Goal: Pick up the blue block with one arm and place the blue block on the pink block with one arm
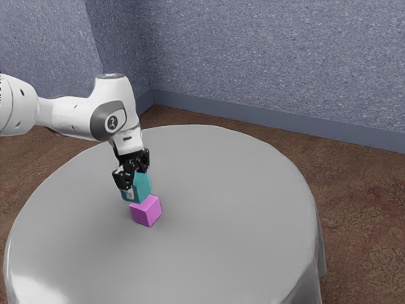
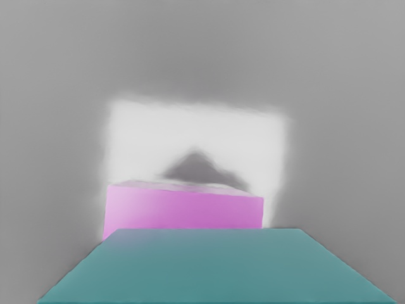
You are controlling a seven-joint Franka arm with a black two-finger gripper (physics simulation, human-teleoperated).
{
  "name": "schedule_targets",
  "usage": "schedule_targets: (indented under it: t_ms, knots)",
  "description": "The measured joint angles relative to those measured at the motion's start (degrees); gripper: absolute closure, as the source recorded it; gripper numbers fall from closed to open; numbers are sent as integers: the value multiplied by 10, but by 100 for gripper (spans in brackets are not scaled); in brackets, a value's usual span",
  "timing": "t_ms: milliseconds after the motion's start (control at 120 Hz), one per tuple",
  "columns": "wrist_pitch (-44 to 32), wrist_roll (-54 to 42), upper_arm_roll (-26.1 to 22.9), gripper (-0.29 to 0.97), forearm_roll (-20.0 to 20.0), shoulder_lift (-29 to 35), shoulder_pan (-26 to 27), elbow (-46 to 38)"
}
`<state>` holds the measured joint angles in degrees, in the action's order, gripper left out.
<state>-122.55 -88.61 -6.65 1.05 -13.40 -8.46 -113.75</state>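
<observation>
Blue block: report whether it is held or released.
Held. The gripper grips the blue block from two sides, low over the pink block; whether the blocks touch, cannot tell.

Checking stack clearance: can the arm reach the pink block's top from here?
Likely yes: the gripper, shut on the blue block, hangs close above the pink block, with nothing between them.

A round table [image 1: 253,190] stands draped in a smooth grey cloth [image 1: 297,253] that hangs over its near and right edges. A mottled brown floor [image 1: 367,202] lies around it. Far behind rise textured blue-grey walls [image 1: 272,50], with a plain blue skirting [image 1: 285,119] along their foot. The wrist view shows a pale patch [image 2: 190,133] on the cloth, perhaps a lit spot.
</observation>
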Motion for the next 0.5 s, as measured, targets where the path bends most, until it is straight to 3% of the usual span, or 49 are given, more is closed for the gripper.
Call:
schedule_targets:
  t_ms: [183, 500]
  knots:
    - [-14, 0, -4, 36, -2, -15, 0, 6]
    - [-12, -1, -3, 9, -1, -18, -11, 2]
